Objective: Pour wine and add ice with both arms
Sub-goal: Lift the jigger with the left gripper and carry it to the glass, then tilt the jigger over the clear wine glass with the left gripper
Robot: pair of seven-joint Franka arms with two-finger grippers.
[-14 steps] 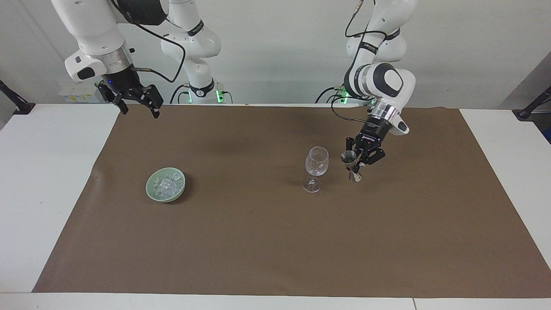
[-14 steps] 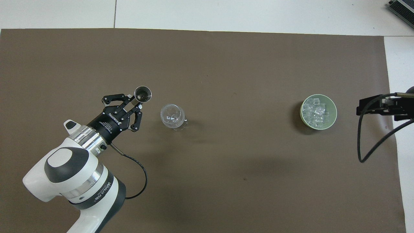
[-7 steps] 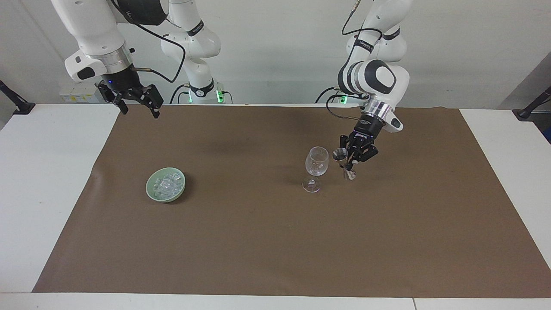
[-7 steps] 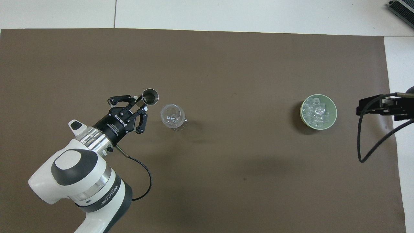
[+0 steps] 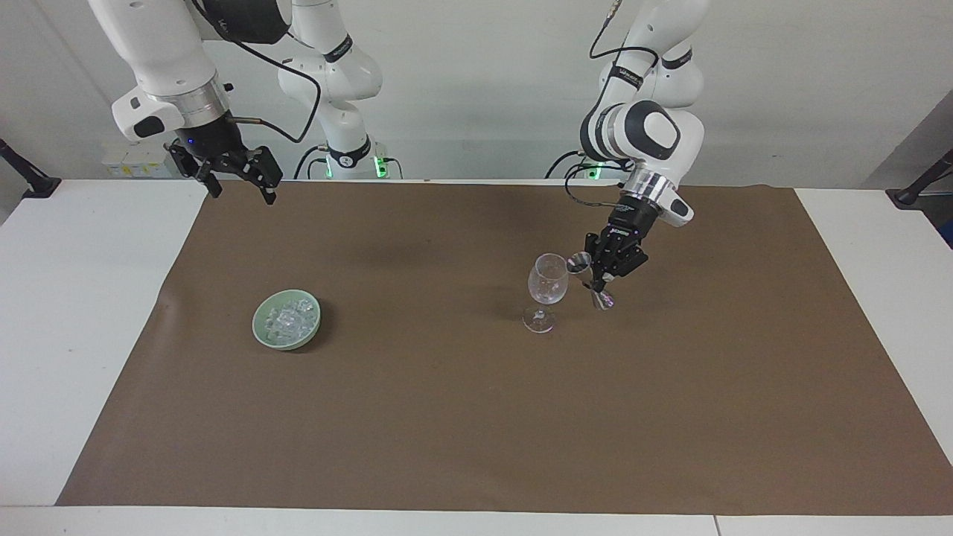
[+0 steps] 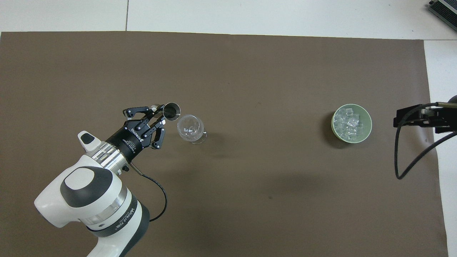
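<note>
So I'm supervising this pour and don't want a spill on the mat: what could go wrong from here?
1. The left gripper holds the metal jigger, tilted, right beside the wine glass rim; a slight misalignment could send liquid onto the brown mat.
2. The jigger is so close to the rim that a nudge might tip the stemmed glass.
3. The right gripper waits open, away from the ice in its green bowl.

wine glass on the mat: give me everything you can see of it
The clear stemmed wine glass has a rounded bowl, a thin stem and a round foot. It stands upright on the brown paper mat, toward the left arm's end of the table. Whether the bowl holds anything cannot be told. Nothing grips it. Beside its rim, the small steel double-cone jigger, held tilted in the shut left gripper, leans its mouth toward the bowl; contact cannot be told.
</note>
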